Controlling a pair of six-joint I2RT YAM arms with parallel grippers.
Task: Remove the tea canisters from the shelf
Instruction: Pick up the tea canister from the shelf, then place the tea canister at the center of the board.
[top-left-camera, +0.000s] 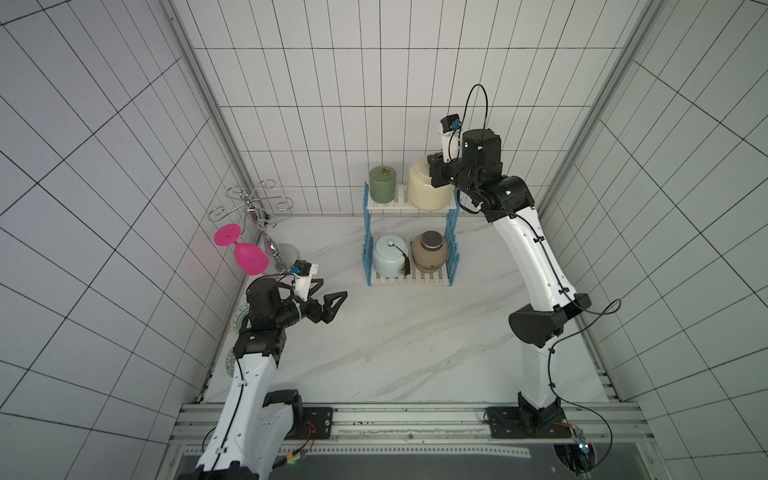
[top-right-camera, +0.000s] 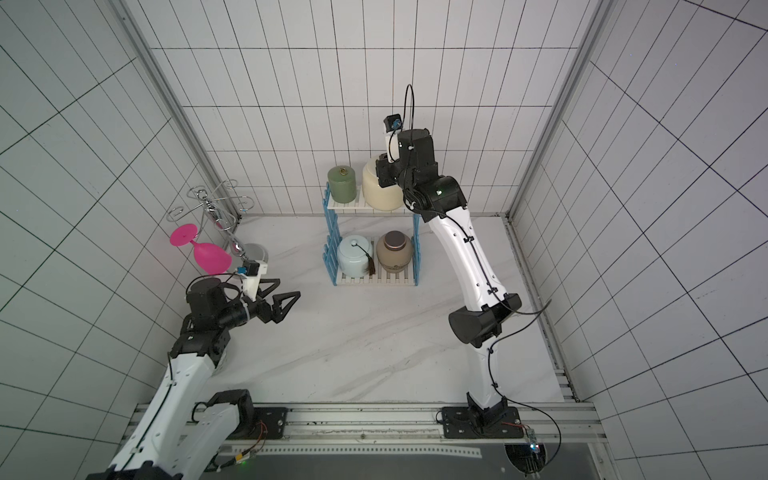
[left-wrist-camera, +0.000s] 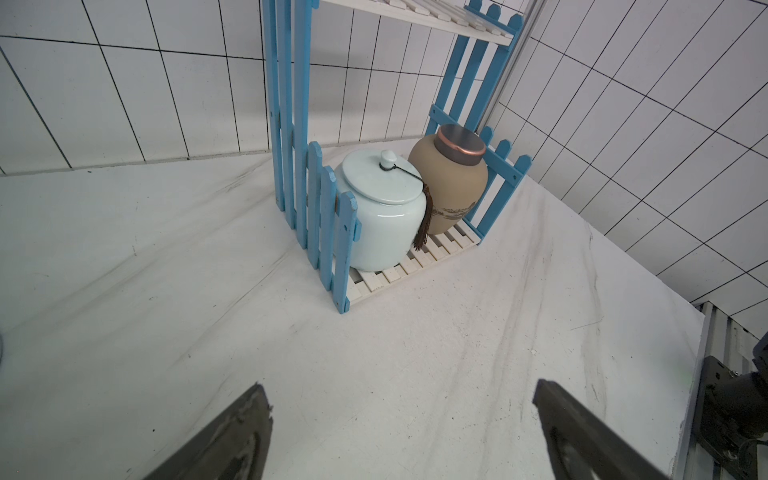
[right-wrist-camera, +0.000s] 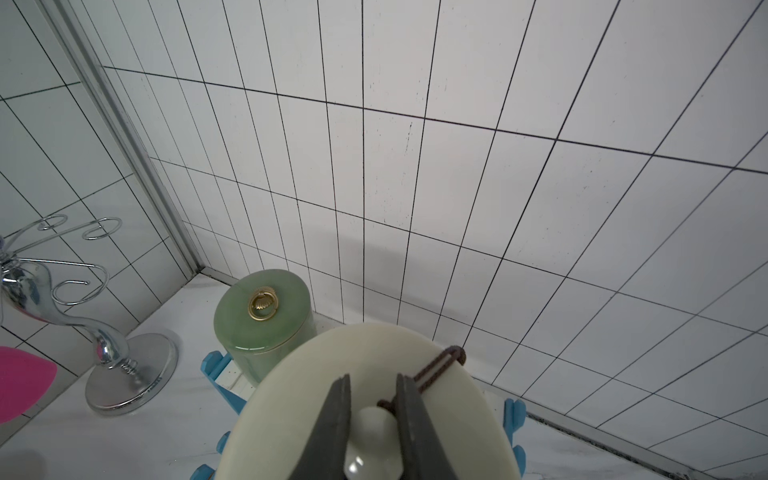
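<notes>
Four lidded jars on a two-board shelf, one lid knob pinched.

The shelf (top-left-camera: 409, 281), two white slatted boards between blue picket sides, stands at the far middle of the marble-veined counter (top-left-camera: 395, 340). On the top board are a small, smooth green jar (top-left-camera: 383, 182) on the left and a big, round cream jar (top-left-camera: 424, 192) on the right. Below stand a glossy pale-blue jar (top-left-camera: 388, 258) with a dark tassel and a matte tan jar (top-left-camera: 430, 252) with a flat dark lid. The right claw (right-wrist-camera: 371, 380) is nearly closed on the cream jar's lid knob. The left claw (top-left-camera: 331, 288) gapes wide and empty over the near-left counter. At far left, one curly chrome stand (top-left-camera: 266, 224) carries one pink glass (top-left-camera: 248, 254).
</notes>
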